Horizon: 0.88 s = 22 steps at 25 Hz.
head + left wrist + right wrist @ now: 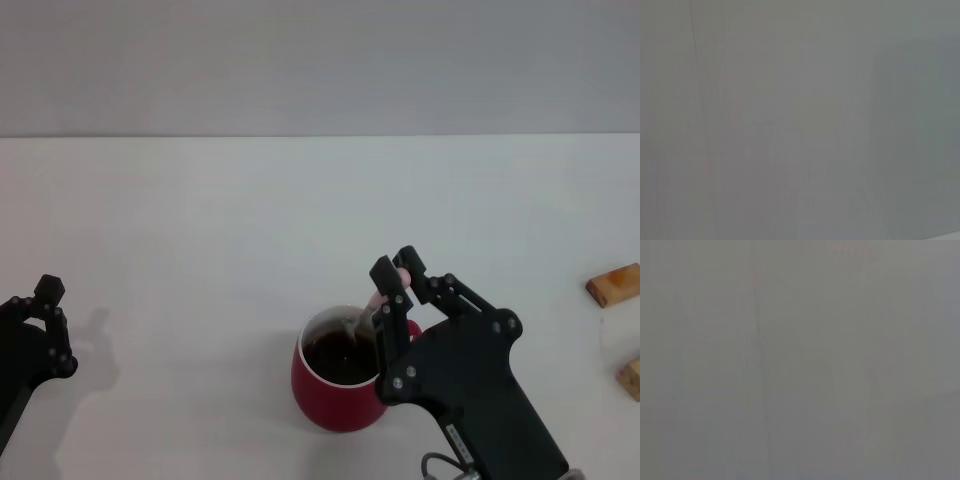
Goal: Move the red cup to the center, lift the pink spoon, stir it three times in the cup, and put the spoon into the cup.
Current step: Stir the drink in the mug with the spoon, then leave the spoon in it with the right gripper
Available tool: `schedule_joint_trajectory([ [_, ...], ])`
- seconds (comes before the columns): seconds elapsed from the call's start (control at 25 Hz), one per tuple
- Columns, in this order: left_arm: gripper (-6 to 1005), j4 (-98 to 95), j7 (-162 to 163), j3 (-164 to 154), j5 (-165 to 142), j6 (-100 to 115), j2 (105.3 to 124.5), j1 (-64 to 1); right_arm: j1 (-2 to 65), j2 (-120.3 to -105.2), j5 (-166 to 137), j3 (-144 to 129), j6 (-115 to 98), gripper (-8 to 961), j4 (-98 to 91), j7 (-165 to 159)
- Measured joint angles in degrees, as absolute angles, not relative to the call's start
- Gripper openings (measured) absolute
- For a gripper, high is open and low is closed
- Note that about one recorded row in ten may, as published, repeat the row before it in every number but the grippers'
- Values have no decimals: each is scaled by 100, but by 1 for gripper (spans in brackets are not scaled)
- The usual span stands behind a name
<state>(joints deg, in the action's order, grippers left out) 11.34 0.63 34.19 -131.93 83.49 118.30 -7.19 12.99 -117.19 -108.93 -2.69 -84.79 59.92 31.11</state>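
Red cup [338, 385] sits on the white table [200, 250] near the front, a little right of the middle, upright, with dark liquid inside its white interior; my right gripper [393, 278] hangs just over its right rim, fingers closed on the pink spoon [377, 297], whose pale handle shows between the fingertips while the lower part slants down into the liquid; my left gripper [40, 300] rests at the far left edge, well apart from the cup, and its fingers are closed on nothing; two wooden blocks [613, 285] lie at the right edge; both wrist views show only blank grey.
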Motion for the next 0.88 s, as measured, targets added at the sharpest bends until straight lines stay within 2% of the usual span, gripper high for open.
schedule_joint_trajectory([
  [0.48, -1, 1124, 61, 3435, -13192, 8397, 11830, -694, 1346, -11868, -10881, -281, -8032, 26, 5602, 2688],
  [0.88, -1, 1119, 61, 3437, -13192, 8397, 11830, -695, 1422, -11917, -10881, -228, -7666, 25, 5358, 2375],
])
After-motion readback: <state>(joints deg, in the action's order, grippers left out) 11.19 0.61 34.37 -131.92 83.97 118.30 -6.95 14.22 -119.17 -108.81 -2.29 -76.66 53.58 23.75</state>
